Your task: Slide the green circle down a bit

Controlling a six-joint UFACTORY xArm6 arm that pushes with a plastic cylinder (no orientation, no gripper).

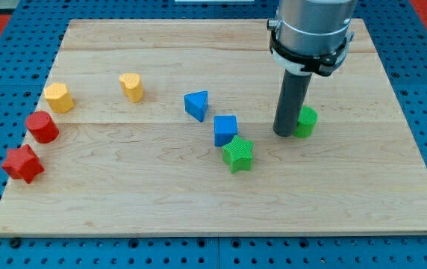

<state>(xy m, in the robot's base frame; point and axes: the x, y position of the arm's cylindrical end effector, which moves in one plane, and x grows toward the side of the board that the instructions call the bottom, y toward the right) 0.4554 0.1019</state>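
Upright on the wooden board (124, 209), the green circle (307, 122) touches my tip (285, 134) on its left; round, it shows no long axis.

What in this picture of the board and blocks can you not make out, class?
1. Camera view: the green circle's left part is hidden behind the dark rod.
2. Whether my tip touches that block cannot be told.
3. The arm above is cut off by the view's top edge.
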